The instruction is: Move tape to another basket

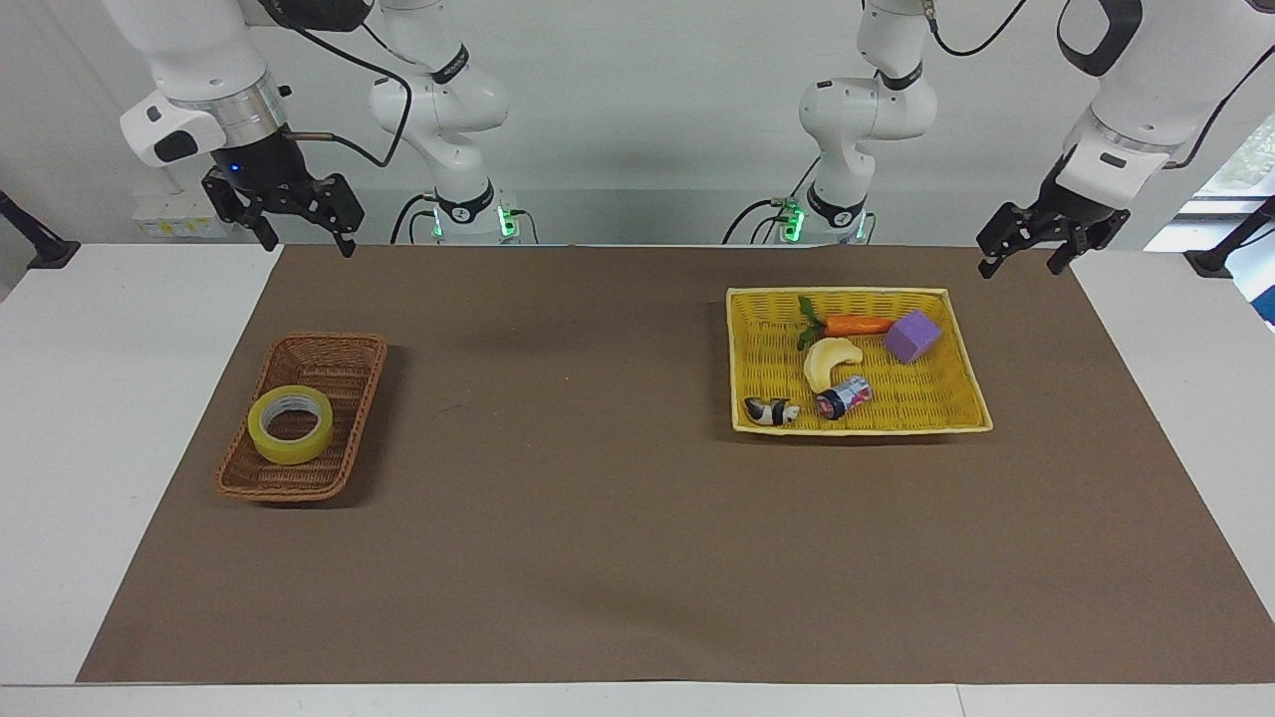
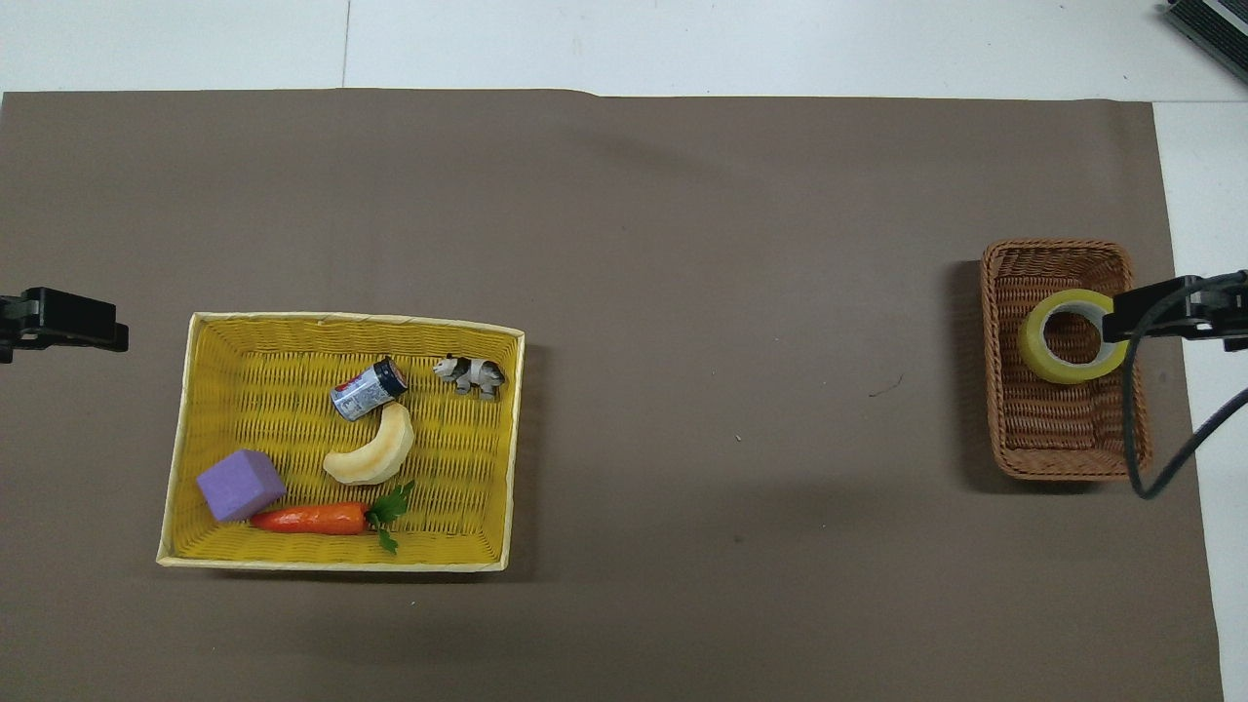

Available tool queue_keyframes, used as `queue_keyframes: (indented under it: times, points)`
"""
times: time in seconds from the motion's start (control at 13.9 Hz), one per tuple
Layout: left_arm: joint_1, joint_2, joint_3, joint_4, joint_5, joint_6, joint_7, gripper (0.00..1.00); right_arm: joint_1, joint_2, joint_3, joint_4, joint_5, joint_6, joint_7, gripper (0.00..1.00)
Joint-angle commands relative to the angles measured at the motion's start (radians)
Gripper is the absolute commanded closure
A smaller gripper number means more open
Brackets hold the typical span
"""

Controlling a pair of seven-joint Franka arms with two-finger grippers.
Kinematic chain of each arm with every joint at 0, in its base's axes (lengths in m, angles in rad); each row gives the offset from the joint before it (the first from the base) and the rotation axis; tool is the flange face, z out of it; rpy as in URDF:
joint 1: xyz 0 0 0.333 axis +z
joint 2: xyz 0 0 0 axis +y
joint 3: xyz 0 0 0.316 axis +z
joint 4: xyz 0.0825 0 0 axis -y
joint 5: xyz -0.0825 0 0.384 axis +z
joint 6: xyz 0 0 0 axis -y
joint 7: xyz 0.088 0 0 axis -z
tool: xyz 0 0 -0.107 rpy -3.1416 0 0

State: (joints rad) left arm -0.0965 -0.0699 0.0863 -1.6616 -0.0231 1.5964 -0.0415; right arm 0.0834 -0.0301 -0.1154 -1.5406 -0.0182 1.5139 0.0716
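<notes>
**A:** Tape [image 1: 290,424] first — where does it sit?

**B:** Lying flat in the brown wicker basket [image 1: 339,356], in the half farther from the robots, at the right arm's end of the table. The right gripper [image 1: 299,237] hangs in the air high above the mat's right end, well apart from the roll and touching nothing. Its two fingers are spread wide, with nothing between them.

**A:** Anything else in that basket?

**B:** Only the tape; the woven floor shows bare in the half nearer the robots.

**A:** And the other container?

**B:** A flat yellow tray [image 1: 961,344] toward the left arm's end, well apart from the basket. The left gripper [image 1: 1025,263] hangs by the tray's left corner farther from the robots, over the mat, above the rim and not touching it. Its fingers also stand apart, holding nothing.

**A:** What lies in the tray?

**B:** Five things. At the tray's left end is a purple cube [image 1: 911,336]; beside it, along the tray's wall nearest the robots, a toy carrot [image 1: 855,325] with green leaves. A pale crescent toy [image 1: 829,362] lies in the middle, and just past it — farther from the robots — a small can [image 1: 843,396] on its side. A little black-and-white animal figure [image 1: 770,410] stands near the tray's right corner farther from the robots.
</notes>
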Motion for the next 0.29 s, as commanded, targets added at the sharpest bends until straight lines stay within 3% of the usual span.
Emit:
queue_keyframes:
  times: [0.0,0.22]
  points:
    - [-0.011,-0.004,0.01,0.014,0.011,-0.023,0.006,0.0,-0.013,-0.017,0.005,-0.016,0.02,0.003,0.013,0.0]
    - [-0.011,-0.004,0.01,0.014,0.009,-0.023,0.006,0.0,-0.013,-0.025,0.006,-0.026,0.02,0.005,0.013,0.0]
